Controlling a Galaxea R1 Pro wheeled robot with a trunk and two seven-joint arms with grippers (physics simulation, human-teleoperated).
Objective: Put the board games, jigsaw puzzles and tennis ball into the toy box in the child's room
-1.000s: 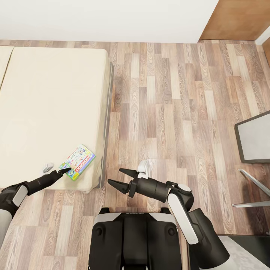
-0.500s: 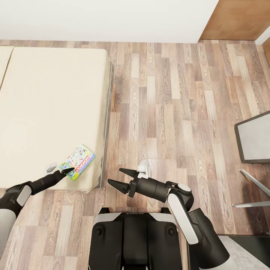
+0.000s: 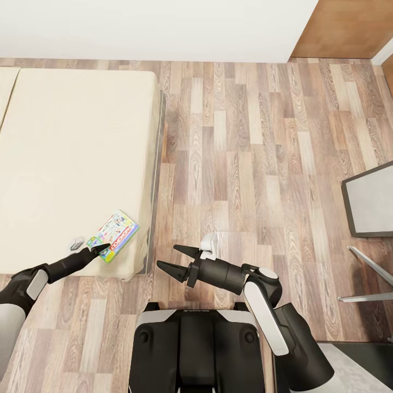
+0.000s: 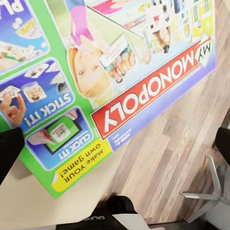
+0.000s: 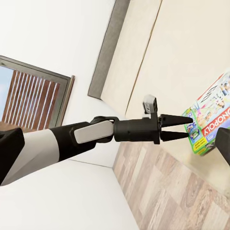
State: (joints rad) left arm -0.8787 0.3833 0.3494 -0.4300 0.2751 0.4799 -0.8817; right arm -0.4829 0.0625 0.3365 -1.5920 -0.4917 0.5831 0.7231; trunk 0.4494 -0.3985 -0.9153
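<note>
We see one bed (image 3: 71,164) at the left, beige and wide, beside the wood floor (image 3: 245,164). One board game (image 3: 113,236), a blue and green "My Monopoly" box, lies flat near the bed's near right corner. Our left gripper (image 3: 101,248) reaches to the box's near edge, its fingers apart in the right wrist view. Our right gripper (image 3: 173,261) hangs over the floor, fingers spread and empty.

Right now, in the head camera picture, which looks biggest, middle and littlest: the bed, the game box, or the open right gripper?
1. The bed, by far.
2 and 3. The board game and right gripper look too alike to rank.
</note>
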